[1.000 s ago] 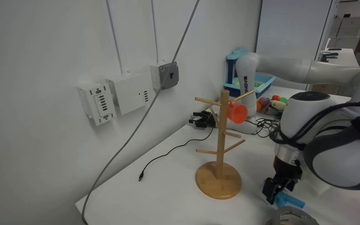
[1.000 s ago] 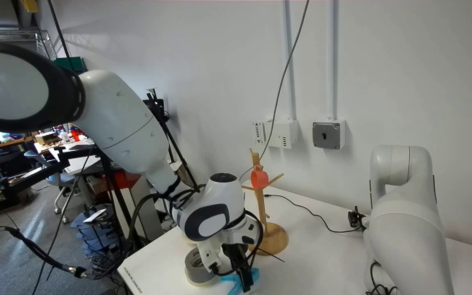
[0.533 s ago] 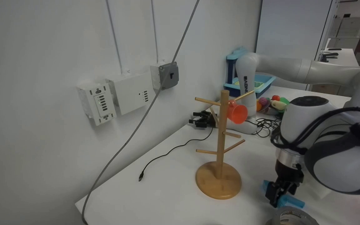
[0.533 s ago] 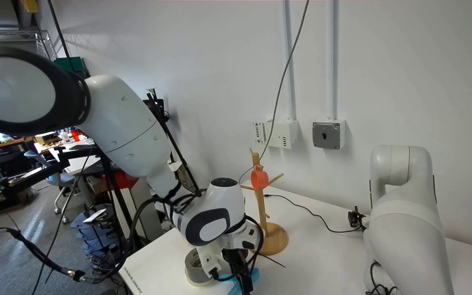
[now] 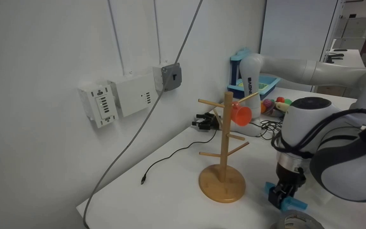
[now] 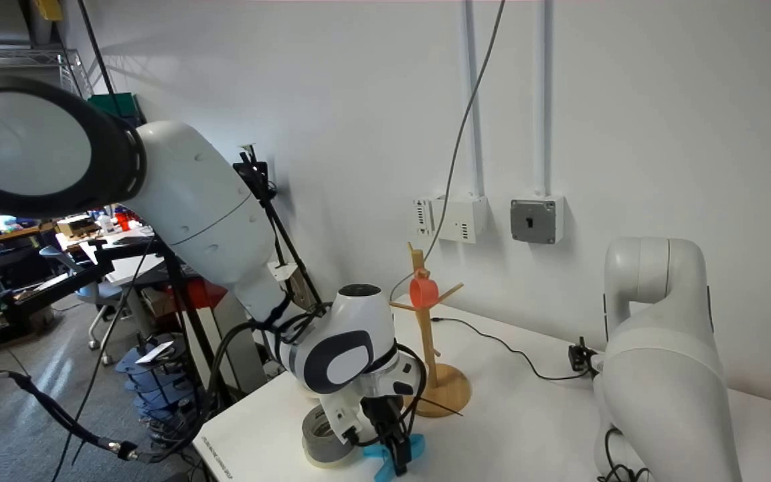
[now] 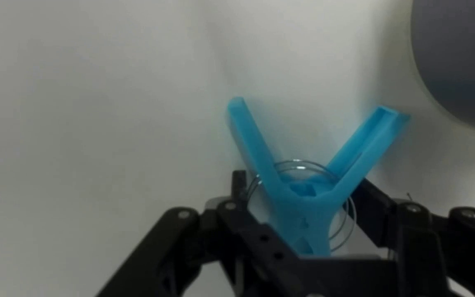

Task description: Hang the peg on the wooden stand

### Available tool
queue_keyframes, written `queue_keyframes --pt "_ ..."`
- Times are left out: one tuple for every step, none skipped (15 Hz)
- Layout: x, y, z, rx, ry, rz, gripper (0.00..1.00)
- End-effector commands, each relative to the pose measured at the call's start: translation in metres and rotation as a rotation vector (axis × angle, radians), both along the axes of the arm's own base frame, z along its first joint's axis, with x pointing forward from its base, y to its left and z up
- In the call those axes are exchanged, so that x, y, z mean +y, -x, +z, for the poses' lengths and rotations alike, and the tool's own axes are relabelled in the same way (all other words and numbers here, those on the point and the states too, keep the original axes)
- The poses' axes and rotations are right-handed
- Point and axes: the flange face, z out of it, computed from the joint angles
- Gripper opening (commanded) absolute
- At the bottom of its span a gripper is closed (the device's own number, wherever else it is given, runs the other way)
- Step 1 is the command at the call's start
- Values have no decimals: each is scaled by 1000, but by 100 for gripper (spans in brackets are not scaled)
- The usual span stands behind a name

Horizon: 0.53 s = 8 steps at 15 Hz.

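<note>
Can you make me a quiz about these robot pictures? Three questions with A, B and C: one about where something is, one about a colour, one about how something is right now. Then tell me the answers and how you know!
1. Where is the orange cup?
A. On the floor
B. Hanging on the wooden stand
C. On the wall

2. What colour is the peg down at the gripper?
A. Blue
B. Pink
C. Yellow

3. Is that peg hung up?
A. Yes, on the wooden stand
B. Yes, on the orange cup
C. No, it is down at the gripper

Answers:
1: B, because it shows high on the wooden stand in both exterior views.
2: A, because the wrist view shows it bright blue.
3: C, because the wrist view shows it between the black fingers, away from the wooden stand.
</note>
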Motion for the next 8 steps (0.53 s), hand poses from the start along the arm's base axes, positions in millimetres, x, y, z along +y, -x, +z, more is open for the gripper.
queue_keyframes --pt "2 -1 15 -39 49 31 36" --pt "3 0 23 -47 58 48 36" --pt "4 1 30 -55 69 66 36" --pt "6 2 39 -61 78 87 36" --pt "7 3 48 -64 83 108 36" --pt "9 5 57 -63 80 132 36" --pt "11 9 68 -51 68 154 36" --pt "12 12 77 -44 73 177 36"
